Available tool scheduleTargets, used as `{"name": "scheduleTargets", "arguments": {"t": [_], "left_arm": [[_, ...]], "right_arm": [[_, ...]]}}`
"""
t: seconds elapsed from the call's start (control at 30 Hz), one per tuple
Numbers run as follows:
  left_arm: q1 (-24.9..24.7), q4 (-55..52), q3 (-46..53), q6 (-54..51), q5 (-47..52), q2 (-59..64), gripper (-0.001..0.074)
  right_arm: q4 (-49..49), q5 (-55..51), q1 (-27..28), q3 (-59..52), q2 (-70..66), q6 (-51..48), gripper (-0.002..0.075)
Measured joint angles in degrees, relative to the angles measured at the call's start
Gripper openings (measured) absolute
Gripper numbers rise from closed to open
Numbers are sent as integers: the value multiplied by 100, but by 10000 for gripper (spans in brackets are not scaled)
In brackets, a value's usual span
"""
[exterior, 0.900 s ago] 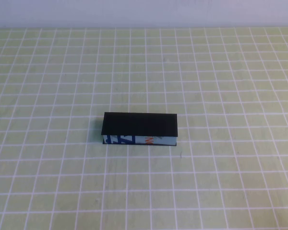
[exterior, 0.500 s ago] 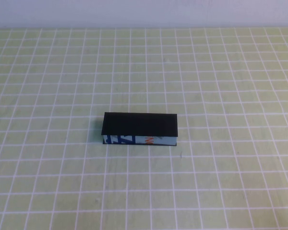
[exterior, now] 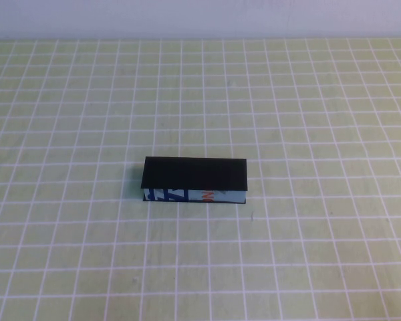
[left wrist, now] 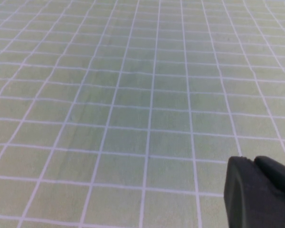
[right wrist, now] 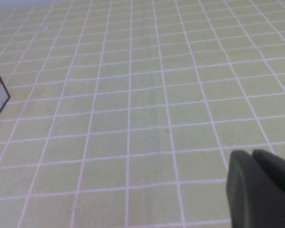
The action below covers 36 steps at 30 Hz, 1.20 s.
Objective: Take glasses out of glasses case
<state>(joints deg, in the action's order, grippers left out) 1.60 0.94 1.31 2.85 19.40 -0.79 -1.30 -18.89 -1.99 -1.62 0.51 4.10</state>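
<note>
Black and shut, the case [exterior: 194, 179] lies at the centre of the frame on the green grid mat [exterior: 321, 120], white printed side toward the lower edge. No step has begun, I judge; next the lid must be lifted. Left gripper [left wrist: 260, 192] and right gripper [right wrist: 261, 190] each show only at their own wrist view's lower right, fingers seemingly together, far from the case.

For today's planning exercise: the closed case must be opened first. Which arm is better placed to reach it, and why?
Probably the right. The right gripper already has a corner of the case in its wrist view; the left gripper sees only the checked cloth. Neither arm shows in the high view.
</note>
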Motion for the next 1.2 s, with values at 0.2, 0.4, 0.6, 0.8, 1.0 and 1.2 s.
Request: {"name": "scheduleTargets", "arguments": {"t": [0.2,0.4,0.6,0.8,1.0,1.2], "left_arm": [[0,0,0,0,-270,0,-4],[0,705,11,266,-502,0,-5],[0,2437,11,628,-1155,0,-4],[0,2648,1,670,-1413,0,-4],[-25,2653,-1080,267,242,915,-4],[-25,3016,-2449,-1297,1898,2848,-4]], "right_arm": [[0,0,0,0,0,0,-18],[0,0,0,0,0,0,-18],[0,0,0,0,0,0,-18],[0,0,0,0,0,0,-18],[0,0,0,0,0,0,-18],[0,0,0,0,0,0,-18]]}}
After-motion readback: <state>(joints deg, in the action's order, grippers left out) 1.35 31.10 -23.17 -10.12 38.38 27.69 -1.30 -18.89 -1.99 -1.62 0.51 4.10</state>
